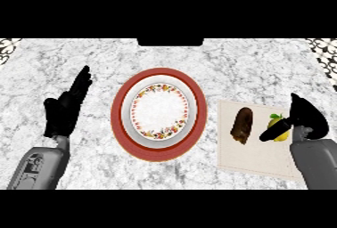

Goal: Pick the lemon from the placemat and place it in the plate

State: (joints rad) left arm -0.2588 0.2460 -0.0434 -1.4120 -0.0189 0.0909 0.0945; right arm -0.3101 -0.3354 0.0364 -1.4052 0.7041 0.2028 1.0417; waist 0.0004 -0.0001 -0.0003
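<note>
A yellow lemon (277, 122) with a small green leaf lies on the beige placemat (256, 156) at the right. My right hand (308, 116) is right beside it, with the thumb lying across the lemon's lower side and the fingers arched over its right. Part of the lemon is hidden by the hand. The plate (125, 111), red-rimmed with a white floral centre, sits in the middle of the counter, left of the placemat. My left hand (66, 107) rests open at the left, fingers straight and pointing up.
A brown oblong object (242, 125) lies on the placemat just left of the lemon. The marble counter (85, 53) stretches around the plate. A dark slot (170, 41) sits at the far edge.
</note>
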